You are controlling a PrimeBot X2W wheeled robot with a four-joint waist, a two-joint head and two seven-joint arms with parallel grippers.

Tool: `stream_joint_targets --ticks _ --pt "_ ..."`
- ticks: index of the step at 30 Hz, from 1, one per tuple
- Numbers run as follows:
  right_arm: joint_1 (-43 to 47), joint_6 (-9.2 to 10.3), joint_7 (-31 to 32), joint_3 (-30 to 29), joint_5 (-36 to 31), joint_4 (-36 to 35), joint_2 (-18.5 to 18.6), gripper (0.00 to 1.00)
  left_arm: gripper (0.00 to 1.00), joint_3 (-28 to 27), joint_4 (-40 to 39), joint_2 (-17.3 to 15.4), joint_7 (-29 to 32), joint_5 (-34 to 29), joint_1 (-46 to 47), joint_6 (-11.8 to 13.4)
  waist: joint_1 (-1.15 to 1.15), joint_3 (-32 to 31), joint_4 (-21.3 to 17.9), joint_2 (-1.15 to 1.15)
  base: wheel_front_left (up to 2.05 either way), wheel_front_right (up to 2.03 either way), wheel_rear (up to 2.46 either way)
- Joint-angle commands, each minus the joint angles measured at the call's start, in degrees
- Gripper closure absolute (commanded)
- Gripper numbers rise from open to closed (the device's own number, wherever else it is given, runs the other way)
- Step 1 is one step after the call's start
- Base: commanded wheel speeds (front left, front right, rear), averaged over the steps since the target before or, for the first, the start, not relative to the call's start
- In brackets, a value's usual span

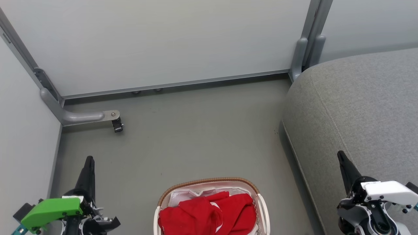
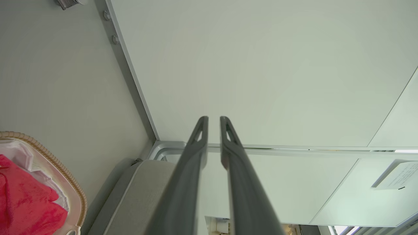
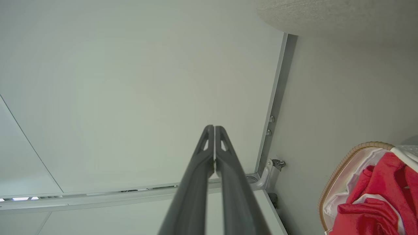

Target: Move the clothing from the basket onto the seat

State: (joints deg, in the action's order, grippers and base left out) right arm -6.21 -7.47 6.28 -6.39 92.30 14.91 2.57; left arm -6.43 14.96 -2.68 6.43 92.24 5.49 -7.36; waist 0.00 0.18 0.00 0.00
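The red clothing [image 1: 209, 213] lies bunched in the white basket [image 1: 209, 180], which stands on the floor at the bottom centre of the head view. The grey seat [image 1: 359, 111] fills the right side, beside the basket. My left gripper [image 1: 88, 160] hovers at the lower left, well left of the basket, its fingers a narrow gap apart and holding nothing [image 2: 213, 120]. My right gripper [image 1: 340, 154] hangs over the seat's front edge, fingers pressed together and empty [image 3: 214, 127]. The wrist views catch the clothing [image 2: 23, 202] [image 3: 382, 195] and basket rim [image 2: 62, 169] [image 3: 339, 169].
Pale partition walls close off the back and left. A grey metal foot with a black caster [image 1: 114, 122] juts from the left corner post. Bare grey floor [image 1: 196, 137] stretches between walls, basket and seat. A white liner sheet [image 1: 183, 195] lies under the clothing.
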Motion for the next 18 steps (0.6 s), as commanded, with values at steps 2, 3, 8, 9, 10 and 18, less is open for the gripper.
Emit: stream_joint_targets --ticks 2,3,8,9,10,18 --pt "-0.08 0.0 -0.21 0.11 -0.29 -0.16 0.07 0.0 0.0 -0.07 0.03 -0.04 -0.14 -0.08 0.06 0.0 0.0 0.03 0.0 0.0 0.0 0.0 0.0" --pt "-0.14 0.0 -0.47 0.26 -0.62 -0.32 0.2 0.0 0.0 -0.06 0.0 -0.12 -0.32 -0.27 0.13 -0.01 0.0 0.04 0.01 0.0 0.0 0.0 0.0" --pt "-0.6 0.0 -2.17 1.87 -3.91 -0.29 1.42 0.0 0.0 1.14 0.47 -1.29 -2.16 -3.35 0.42 -0.02 0.0 0.11 -0.01 0.0 0.0 0.0 0.0" --pt "-0.79 0.0 -2.49 2.05 -4.99 -0.17 1.61 0.0 0.0 1.41 0.73 -1.58 -2.5 -4.43 0.57 -0.02 0.0 0.12 -0.02 0.0 0.0 0.0 0.0" --pt "-0.94 0.0 -2.73 2.02 -5.95 -0.11 1.67 0.0 0.0 1.4 0.82 -1.74 -2.75 -5.42 0.71 -0.02 0.0 0.14 -0.03 0.0 0.0 0.0 0.0" --pt "-1.76 -0.01 -4.81 3.15 -15.86 -0.31 2.05 0.0 0.0 0.98 1.46 -2.09 -4.84 -16.04 1.04 -0.04 0.0 0.28 -0.06 0.0 0.0 0.0 0.0"
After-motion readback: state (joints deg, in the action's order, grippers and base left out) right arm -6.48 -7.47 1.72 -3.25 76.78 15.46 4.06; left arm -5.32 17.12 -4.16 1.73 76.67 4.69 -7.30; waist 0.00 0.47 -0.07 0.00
